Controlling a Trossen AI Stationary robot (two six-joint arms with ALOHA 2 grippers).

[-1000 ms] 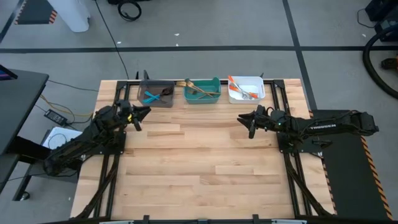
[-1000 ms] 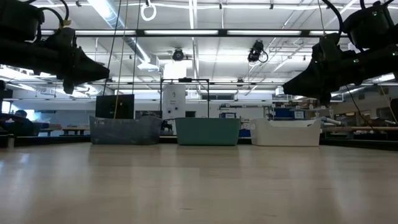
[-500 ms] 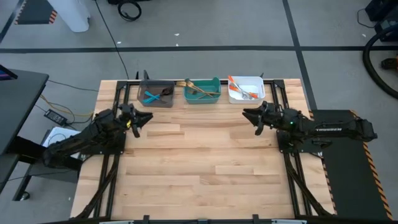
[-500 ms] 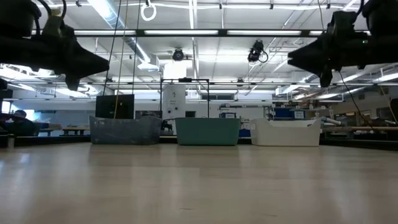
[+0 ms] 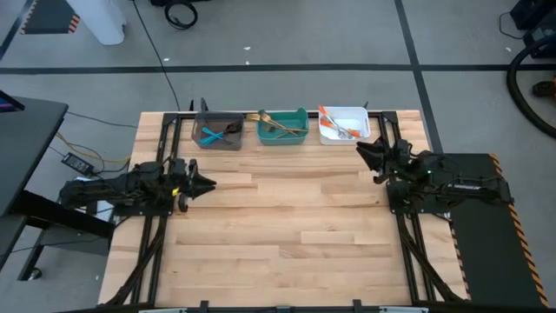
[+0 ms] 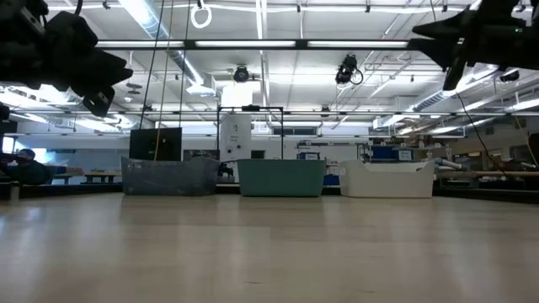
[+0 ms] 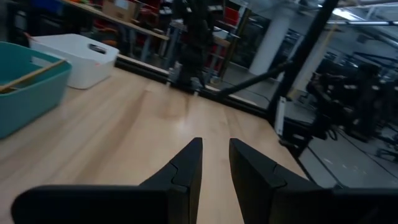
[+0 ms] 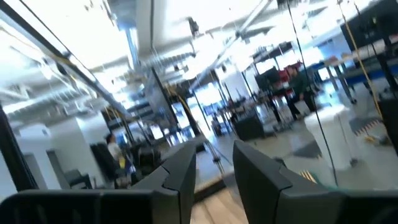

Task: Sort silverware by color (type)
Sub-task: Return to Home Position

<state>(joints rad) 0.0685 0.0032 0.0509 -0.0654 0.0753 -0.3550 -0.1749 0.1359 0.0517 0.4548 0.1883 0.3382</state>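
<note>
All the silverware lies in three bins at the table's far edge. Blue-handled pieces point(image 5: 211, 134) are in the grey bin point(image 5: 217, 143), gold ones point(image 5: 280, 124) in the teal bin point(image 5: 301, 137), and orange-handled ones point(image 5: 337, 124) in the white bin point(image 5: 356, 136). My left gripper point(image 5: 207, 183) hangs above the table's left side, short of the grey bin, open a little and empty point(image 7: 215, 144). My right gripper point(image 5: 360, 148) is raised near the white bin's near right corner, tipped upward, open a little and empty point(image 8: 214, 148).
The wooden tabletop point(image 5: 278, 226) in front of the bins is bare. In the low view the bins stand in a row, grey point(image 6: 168, 177), teal point(image 6: 280, 178) and white point(image 6: 387, 178). Black frame rails point(image 5: 156, 252) run along both side edges under the arms.
My left gripper has drawn back toward the table's near-left side as its arm folded in. My right gripper has pulled back toward the far right, risen and tipped its fingers upward. Nothing in the bins has moved.
</note>
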